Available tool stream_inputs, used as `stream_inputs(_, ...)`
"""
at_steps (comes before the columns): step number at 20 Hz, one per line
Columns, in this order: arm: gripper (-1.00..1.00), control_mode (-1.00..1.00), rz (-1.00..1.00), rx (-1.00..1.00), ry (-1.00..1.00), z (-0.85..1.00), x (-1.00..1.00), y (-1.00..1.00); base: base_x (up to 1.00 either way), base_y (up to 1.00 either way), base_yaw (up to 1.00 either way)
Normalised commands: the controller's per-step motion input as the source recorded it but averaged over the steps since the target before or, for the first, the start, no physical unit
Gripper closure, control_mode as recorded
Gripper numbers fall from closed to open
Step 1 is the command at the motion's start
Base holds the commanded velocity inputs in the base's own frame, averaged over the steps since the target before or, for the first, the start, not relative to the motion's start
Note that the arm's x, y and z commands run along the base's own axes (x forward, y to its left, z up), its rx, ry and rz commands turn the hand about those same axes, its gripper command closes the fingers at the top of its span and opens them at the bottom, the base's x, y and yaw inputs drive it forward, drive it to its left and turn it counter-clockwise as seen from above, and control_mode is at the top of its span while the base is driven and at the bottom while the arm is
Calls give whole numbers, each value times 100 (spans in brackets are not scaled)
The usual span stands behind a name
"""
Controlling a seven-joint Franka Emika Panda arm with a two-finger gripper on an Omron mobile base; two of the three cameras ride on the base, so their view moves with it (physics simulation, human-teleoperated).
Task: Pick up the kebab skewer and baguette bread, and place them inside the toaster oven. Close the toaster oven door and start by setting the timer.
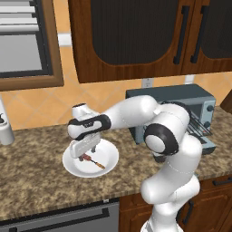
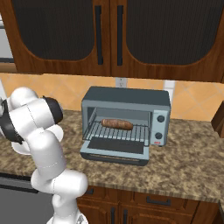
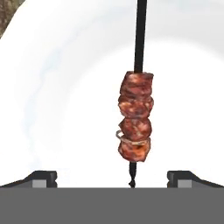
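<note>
Hovering wide open low over the white plate (image 1: 111,156) at left-centre, the end effector (image 1: 87,151) straddles the kebab skewer (image 3: 135,117) lying there, so closing off-centre could roll the thin stick away.

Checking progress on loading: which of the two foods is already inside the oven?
The baguette bread, lying on the toaster oven rack. The kebab skewer lies on the white plate, under the gripper.
</note>
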Motion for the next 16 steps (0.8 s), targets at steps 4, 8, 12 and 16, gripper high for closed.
stream_inputs(4,-100,-100,1,0,0,-33,4,0,0,0,0)
stream_inputs(8,-100,-100,0,0,-1,-19,17,0,0,0,0)
stream_inputs(12,-100,-100,0,0,-1,-12,29,1,0,0,0)
stream_inputs(16,-100,-100,0,0,0,-17,9,0,0,0,0)
